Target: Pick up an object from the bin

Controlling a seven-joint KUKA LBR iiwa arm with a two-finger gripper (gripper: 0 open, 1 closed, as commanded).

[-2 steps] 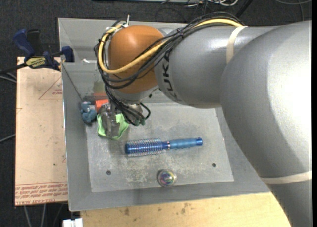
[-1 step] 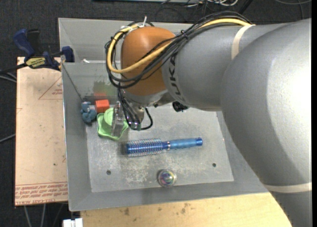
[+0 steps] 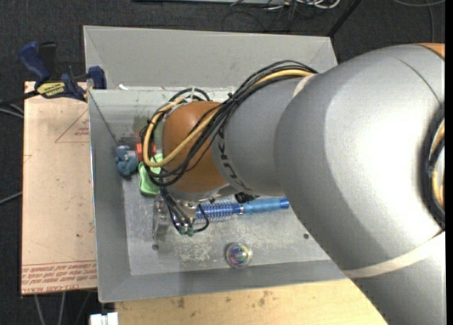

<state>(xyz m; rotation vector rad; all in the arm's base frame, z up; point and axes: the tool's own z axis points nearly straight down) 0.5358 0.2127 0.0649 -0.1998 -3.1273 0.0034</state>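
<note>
In the camera view the pick is not yet made: nothing can be seen caught in the gripper (image 3: 160, 228), and every loose thing lies on the floor of the bin (image 3: 106, 246). Judging from this, the grasp and the lift out are both left to do.

The gripper is low over the floor at about 8 o'clock from the bin's middle. Whether it is spread or closed cannot be told from this angle, as the wrist hides much of it.

Nearest to it is a blue brush (image 3: 244, 207) with a coiled, bristly end. The brush lies flat close to the middle of the floor, its bristly end just at the gripper's 3 o'clock. It looks the likeliest thing to take, though that is only a guess. A green thing (image 3: 146, 180) lies at the gripper's 12 o'clock, partly under the wrist. A blue-grey lump (image 3: 126, 161) sits by the wall at 10 o'clock, and a small shiny ball (image 3: 237, 254) rests apart at 6 o'clock.

The arm (image 3: 354, 175) comes in from 3 o'clock, its thick grey link crossing the bin's right half. Its orange cover (image 3: 190, 148), looped with cables (image 3: 185, 97), is tipped down towards 8 o'clock.
</note>
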